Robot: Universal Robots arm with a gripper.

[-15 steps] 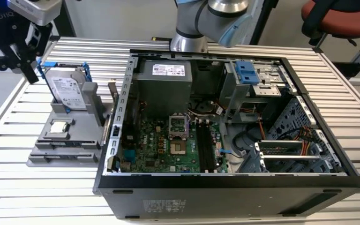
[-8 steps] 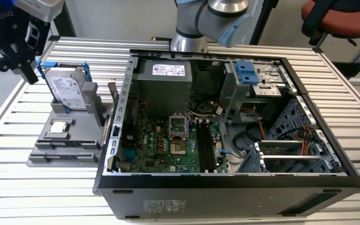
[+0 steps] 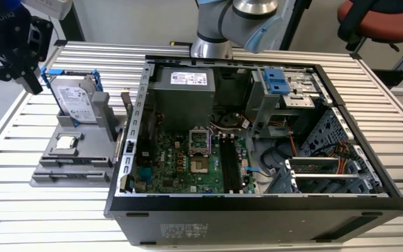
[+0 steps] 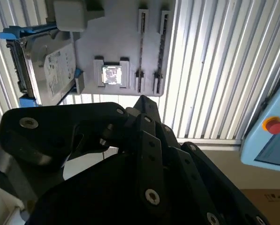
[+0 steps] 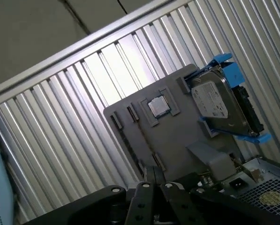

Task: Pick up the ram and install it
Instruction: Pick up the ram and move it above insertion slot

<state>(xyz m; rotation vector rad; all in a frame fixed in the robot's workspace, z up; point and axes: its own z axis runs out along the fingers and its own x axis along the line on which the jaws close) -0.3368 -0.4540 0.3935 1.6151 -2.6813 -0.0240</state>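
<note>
My black gripper [image 3: 28, 79] hangs high over the table's far corner at the exterior view's left, above the grey parts holder [image 3: 51, 178]. In both wrist views its fingers [image 5: 150, 174] meet, shut, with nothing seen between them. The ram is in the holder. The holder's two long narrow slots [image 4: 142, 47] look like dark lines, and a ram stick stands in each. The open computer case [image 3: 257, 210] lies in the middle, its green motherboard [image 3: 180, 163] showing black memory slots [image 3: 227, 163]. I cannot tell whether a stick sits in those slots.
On the holder stand a silver hard drive in a blue bracket [image 3: 74, 102] and a small square processor chip [image 3: 65, 142]. The arm's base [image 3: 212, 47] rises behind the case. A red chair [image 3: 387, 21] is at the back right. A blue panel with a red button [image 4: 271, 126] lies beyond the table edge.
</note>
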